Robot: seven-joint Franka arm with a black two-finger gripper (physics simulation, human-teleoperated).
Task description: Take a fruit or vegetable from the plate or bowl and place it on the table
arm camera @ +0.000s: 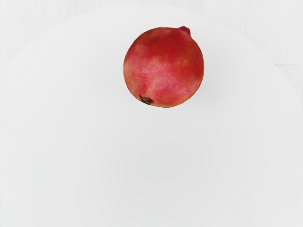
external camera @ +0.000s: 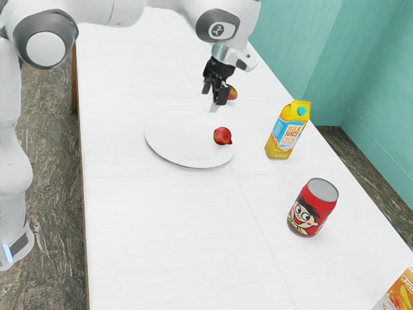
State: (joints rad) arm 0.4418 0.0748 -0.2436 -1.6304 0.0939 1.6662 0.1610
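In the exterior view, the gripper [external camera: 214,97] hangs near the plate [external camera: 174,139], its jaws seemingly parted and empty; a mango [external camera: 233,93] sits partly behind it. In the wrist view, the red pomegranate [arm camera: 164,67] lies on the plate.
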